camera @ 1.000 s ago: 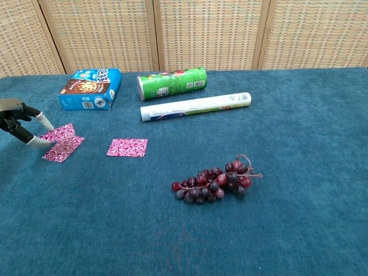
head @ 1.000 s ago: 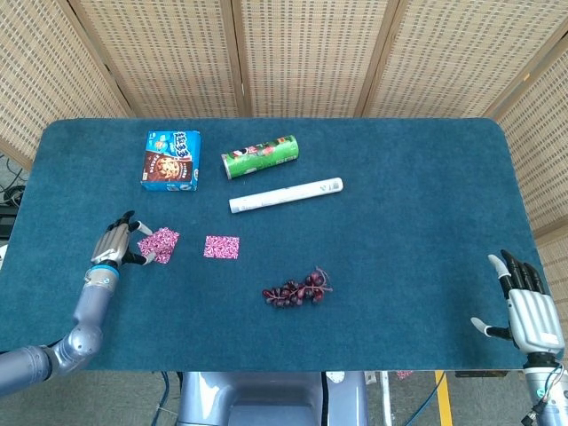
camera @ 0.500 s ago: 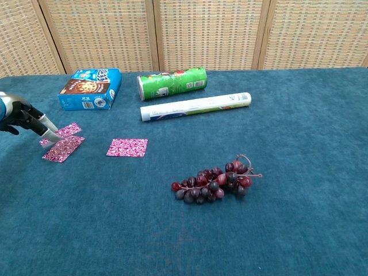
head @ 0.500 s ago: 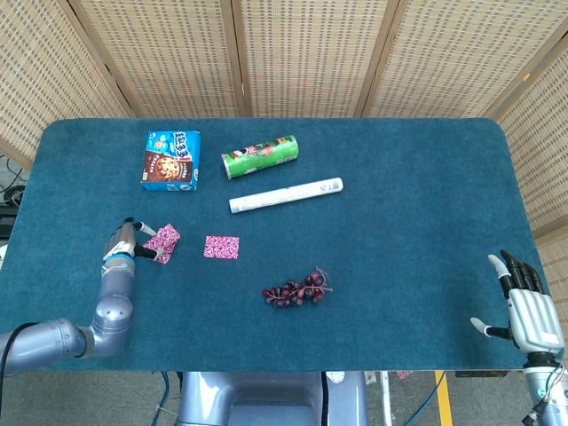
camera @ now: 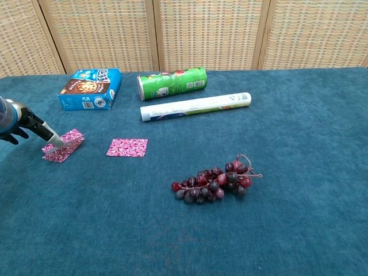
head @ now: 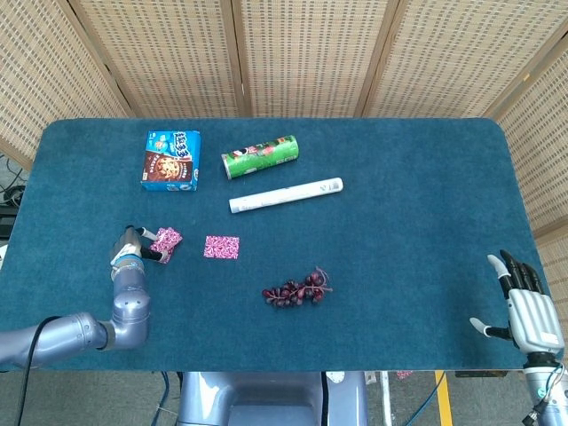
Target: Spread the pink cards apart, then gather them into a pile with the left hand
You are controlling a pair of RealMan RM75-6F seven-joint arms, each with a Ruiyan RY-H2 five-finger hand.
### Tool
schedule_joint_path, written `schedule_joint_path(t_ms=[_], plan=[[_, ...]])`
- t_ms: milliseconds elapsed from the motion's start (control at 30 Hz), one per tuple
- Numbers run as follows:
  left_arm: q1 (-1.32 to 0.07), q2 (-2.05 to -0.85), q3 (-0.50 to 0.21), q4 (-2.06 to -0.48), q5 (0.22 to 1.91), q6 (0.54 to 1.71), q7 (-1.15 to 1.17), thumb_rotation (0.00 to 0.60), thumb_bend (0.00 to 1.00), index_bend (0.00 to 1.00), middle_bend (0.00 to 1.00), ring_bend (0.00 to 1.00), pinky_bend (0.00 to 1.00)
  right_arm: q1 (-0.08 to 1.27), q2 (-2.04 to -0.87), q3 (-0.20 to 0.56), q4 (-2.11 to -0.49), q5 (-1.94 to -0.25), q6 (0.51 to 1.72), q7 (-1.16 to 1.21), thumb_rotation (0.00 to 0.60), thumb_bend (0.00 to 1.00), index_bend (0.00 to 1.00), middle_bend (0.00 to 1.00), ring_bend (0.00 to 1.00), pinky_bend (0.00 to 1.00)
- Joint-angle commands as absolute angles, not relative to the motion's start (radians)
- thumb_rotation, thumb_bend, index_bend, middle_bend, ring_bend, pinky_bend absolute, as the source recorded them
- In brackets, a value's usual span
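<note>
Since a second ago, two overlapped glossy pink patterned cards [camera: 62, 144] squared tighter under left hand [head: 133, 246] fingertips [camera: 54, 138], pressing their 9 o'clock edge; third card [head: 222, 247] apart at 3 o'clock.

The worktop [camera: 299, 218] is dark teal. The cards [camera: 127, 147] are pink with a fine white speckled pattern. The box [camera: 90, 88] is blue with a brown cookie picture. The can [camera: 171, 83] is green, the tube [camera: 195, 106] white, the grapes [camera: 214, 180] dark purple-red.

Cookie box [camera: 89, 88], green can [camera: 171, 83], white tube [camera: 196, 106] (foil roll?), grapes [camera: 216, 179], on blue table [camera: 299, 172].
</note>
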State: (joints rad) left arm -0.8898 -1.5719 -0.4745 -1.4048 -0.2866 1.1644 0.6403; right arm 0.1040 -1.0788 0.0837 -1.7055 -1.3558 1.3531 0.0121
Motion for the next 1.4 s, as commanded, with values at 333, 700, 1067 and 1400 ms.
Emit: schedule_joint_path(t_ms=[333,700,1067,1400], plan=[[-0.871,-1.609,-0.522,-1.365,-0.317,1.177,0.703,0.6,0.31,0.71,0.0,0.0,0.0,0.106,-1.076,0.081,-1.704,-1.361,1.35,0.02,0.6,0.13,0.07,0.0,0.0,0.0],[-0.843,-1.633,-0.564,-1.337,-0.285,1.176,0.681,0.6,0.31,0.68,0.0,0.0,0.0,0.106,-1.075,0.081,-1.704,-1.362,1.35,0.024,0.6,0.13,0.07,0.0,0.0,0.0],[-0.811,-1.618,-0.585,-1.371,-0.248,1.125,0.676,0.6,0.24,0.34,0.0,0.0,0.0,0.106,-1.075,0.081,-1.705,-1.361,1.349,0.023,0.6,0.13,0.07,0.0,0.0,0.0],[-0.811,-1.616,-0.595,-1.395,-0.238,1.137,0.677,0.6,0.22,0.18,0.0,0.0,0.0,0.107,-1.074,0.08,-1.705,-1.361,1.347,0.024,0.6,0.13,0.07,0.0,0.0,0.0]])
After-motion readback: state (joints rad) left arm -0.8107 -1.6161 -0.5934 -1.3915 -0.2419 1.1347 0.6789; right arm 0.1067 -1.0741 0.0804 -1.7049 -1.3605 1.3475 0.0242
